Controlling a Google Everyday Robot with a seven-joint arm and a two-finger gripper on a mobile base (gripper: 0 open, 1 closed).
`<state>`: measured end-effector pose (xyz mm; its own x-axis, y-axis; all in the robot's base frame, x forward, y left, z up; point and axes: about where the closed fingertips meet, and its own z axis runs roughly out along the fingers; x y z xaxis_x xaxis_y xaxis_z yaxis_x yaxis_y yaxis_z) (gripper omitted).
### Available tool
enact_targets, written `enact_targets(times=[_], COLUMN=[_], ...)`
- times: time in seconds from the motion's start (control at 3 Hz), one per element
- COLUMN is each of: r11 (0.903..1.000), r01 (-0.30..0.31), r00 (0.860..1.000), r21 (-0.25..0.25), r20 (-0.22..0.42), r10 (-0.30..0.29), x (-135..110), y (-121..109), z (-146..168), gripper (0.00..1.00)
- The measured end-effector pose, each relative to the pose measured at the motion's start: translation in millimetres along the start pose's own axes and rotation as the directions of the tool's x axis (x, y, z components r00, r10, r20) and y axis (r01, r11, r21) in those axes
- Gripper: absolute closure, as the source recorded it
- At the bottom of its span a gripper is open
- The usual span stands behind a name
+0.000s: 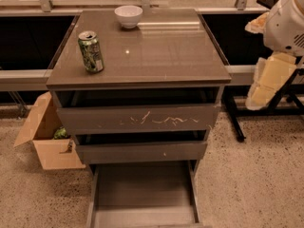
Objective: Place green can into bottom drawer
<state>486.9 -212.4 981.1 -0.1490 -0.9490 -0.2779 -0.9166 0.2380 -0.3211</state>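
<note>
Hidden: bottom drawer [142, 186], lowest of three dark grey-brown drawers, pulled out, cut off at lower edge; cream gripper [268, 82] at right edge, cannot tell if open or closed | Surface: glossy grey-brown tabletop [161, 51]; speckled floor [251, 184] | Count: one green aluminium can [90, 51], upright, upper left on tabletop; one white bowl [128, 16]; one cardboard box [47, 141]

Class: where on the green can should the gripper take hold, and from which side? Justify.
Probably best to grip the green can around its mid-body, coming from the front right. It stands upright near the left front of the cabinet top with its round sides free, and the gripper hangs off to the right.
</note>
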Motion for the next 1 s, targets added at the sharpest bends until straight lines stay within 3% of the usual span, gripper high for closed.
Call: enact_targets(times=[0.33,0.67,1.0], r11=[0.9968,0.9916,0.9916], r01=[0.061,0.079,0.079], r00=[0.994,0.982,0.982], r21=[0.053,0.102,0.102], r20=[0.087,0.165,0.165], r10=[-0.065,-0.096,-0.096], x=[-16.9,-41.5,-41.5], y=[-52.3,-98.1,-98.1], z=[18.5,44.7,44.7], gripper=[0.0,0.0,0.0])
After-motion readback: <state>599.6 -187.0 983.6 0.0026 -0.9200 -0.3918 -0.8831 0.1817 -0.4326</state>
